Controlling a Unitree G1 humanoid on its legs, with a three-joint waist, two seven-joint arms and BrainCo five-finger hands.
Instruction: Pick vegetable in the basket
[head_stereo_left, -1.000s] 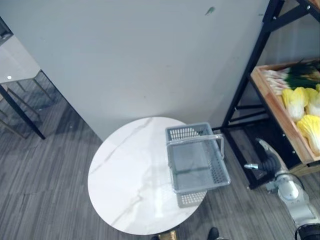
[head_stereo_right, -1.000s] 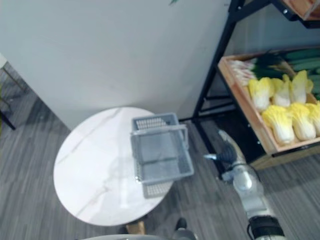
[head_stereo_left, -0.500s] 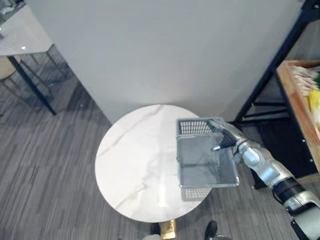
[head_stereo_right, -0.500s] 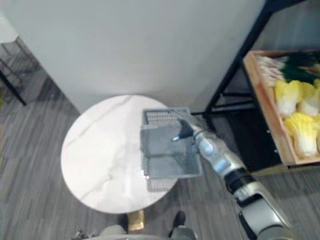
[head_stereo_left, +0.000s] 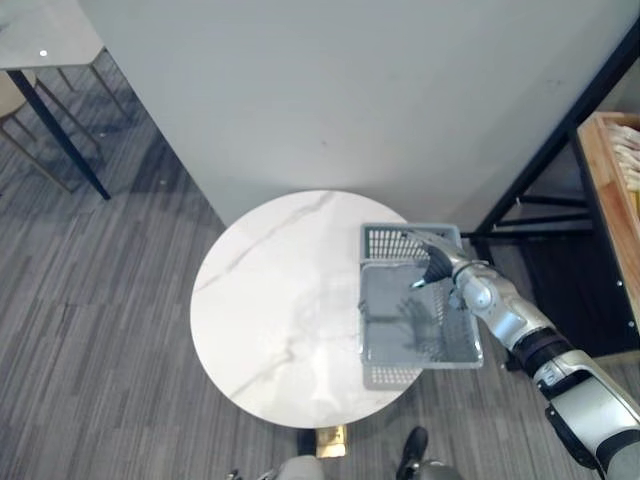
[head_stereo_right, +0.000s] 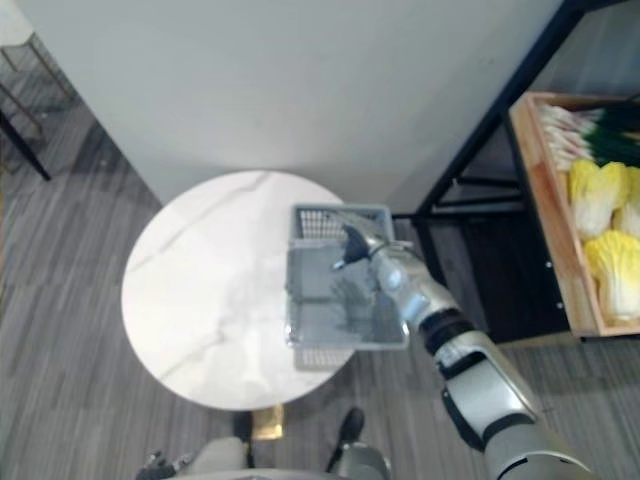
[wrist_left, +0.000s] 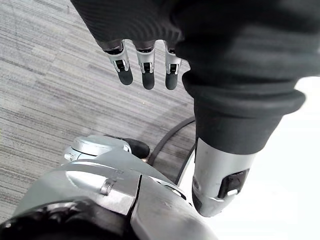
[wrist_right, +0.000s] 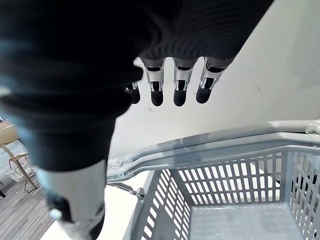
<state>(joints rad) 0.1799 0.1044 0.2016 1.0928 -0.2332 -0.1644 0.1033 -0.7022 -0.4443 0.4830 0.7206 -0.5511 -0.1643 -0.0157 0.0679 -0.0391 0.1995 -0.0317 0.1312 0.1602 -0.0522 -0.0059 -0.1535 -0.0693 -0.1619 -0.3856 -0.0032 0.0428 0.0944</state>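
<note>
Right robot hand (head_stereo_right: 355, 243) has swung from beside the shelf (head_stereo_right: 465, 150) to over the basket (head_stereo_left: 390, 376). It's above the raised handle (wrist_right: 200, 148), fingers straight, gripping nothing. Basket sits at the table's (head_stereo_left: 270, 300) right edge. Vegetables (head_stereo_right: 595, 200) lie in the shelf's wooden crate (head_stereo_right: 550, 200), well apart from the basket. Left robot hand (wrist_left: 145, 70) hangs relaxed over the floor (wrist_left: 50, 75).

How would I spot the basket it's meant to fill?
Look for the round white table before the pale wall. On its edge nearest the black shelf frame sits the basket, under the robot's right hand. Unlike the wooden vegetable crate on the shelf, it is grey, perforated and empty.
</note>
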